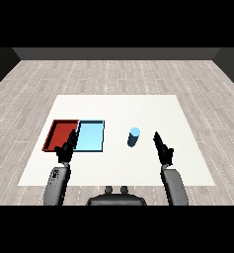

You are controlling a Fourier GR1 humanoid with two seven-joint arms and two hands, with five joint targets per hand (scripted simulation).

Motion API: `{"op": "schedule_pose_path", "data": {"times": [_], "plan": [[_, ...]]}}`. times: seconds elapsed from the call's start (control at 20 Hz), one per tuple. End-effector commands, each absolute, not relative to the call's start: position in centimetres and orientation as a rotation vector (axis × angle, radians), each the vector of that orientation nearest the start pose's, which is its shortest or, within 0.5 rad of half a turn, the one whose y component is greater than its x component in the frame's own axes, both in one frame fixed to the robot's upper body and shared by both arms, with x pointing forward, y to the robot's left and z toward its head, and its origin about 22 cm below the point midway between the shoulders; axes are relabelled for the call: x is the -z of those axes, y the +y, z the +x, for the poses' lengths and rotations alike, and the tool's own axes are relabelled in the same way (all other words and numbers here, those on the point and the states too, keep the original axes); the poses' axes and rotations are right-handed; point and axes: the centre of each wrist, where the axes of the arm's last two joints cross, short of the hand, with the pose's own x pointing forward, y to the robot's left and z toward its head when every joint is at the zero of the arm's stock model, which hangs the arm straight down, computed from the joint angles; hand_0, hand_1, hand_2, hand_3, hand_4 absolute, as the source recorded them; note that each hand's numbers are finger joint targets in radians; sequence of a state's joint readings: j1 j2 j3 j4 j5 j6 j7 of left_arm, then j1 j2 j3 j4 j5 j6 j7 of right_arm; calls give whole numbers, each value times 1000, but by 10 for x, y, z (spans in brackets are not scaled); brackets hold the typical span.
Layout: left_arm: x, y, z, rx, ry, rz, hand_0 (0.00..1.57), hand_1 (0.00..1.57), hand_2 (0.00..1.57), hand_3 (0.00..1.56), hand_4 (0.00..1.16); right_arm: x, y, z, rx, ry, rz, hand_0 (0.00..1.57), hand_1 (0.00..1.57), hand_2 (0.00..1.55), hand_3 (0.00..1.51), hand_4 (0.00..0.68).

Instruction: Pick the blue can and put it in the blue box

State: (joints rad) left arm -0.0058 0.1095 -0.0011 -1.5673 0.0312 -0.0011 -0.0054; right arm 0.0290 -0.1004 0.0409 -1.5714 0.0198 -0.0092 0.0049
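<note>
The blue can (134, 137) stands upright on the white table, right of the trays. The light blue tray (91, 136) lies left of the can with nothing in it, touching the red tray (61, 134) on its left side. My right hand (163, 149) is held above the table a short way right of the can, fingers straight and pointing forward, not touching it. My left hand (66, 148) hovers at the near edge where the two trays meet, fingers straight, holding nothing.
The white table (153, 111) stretches wide behind and to the right of the can. A grey wooden floor surrounds it. Both grey forearms come in from the lower corners.
</note>
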Motion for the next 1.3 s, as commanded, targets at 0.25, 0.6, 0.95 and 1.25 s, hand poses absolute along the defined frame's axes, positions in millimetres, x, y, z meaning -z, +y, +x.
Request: {"op": "schedule_pose_path", "data": {"times": [0.25, 0.6, 0.95, 1.25], "plan": [[-23, 272, 236, 85, -1605, 73, 0, 0, 0, 0, 0, -21, -269, 301, -66, -1614, -76, 0, 0, 0, 0, 0], [-28, 247, 257, 10, -2039, -68, 0, 0, 0, 0, 0, -40, -260, 318, -32, -1851, 203, 0, 0, 0, 0, 0], [-38, 251, 250, 16, -2029, -89, 0, 0, 0, 0, 0, -27, -268, 318, -42, -1855, 175, 0, 0, 0, 0, 0], [-19, 249, 254, 0, -2048, -32, 0, 0, 0, 0, 0, -27, -272, 317, -15, -1832, 218, 0, 0, 0, 0, 0]]}}
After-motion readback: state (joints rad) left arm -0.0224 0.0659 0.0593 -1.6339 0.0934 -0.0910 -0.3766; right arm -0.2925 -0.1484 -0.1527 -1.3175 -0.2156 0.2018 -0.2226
